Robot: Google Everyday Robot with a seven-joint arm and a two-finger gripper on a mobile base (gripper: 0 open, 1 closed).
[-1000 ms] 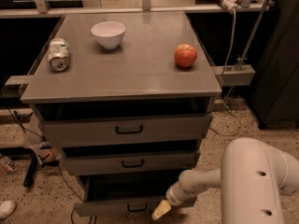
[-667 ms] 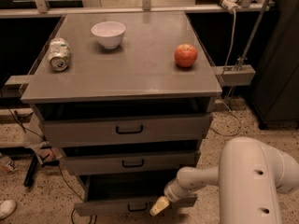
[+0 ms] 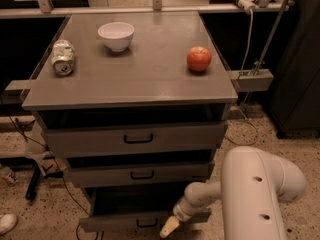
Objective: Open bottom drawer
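Grey metal cabinet (image 3: 135, 86), three drawers | bottom drawer (image 3: 107, 224) lowest, near the floor, front standing slightly out | gripper (image 3: 169, 227) low, just right of its black handle (image 3: 147, 223), seemingly placed for pulling; grip state cannot be told | bowl (image 3: 116, 35), apple (image 3: 199, 59), can (image 3: 63, 57) on top | can's label unreadable
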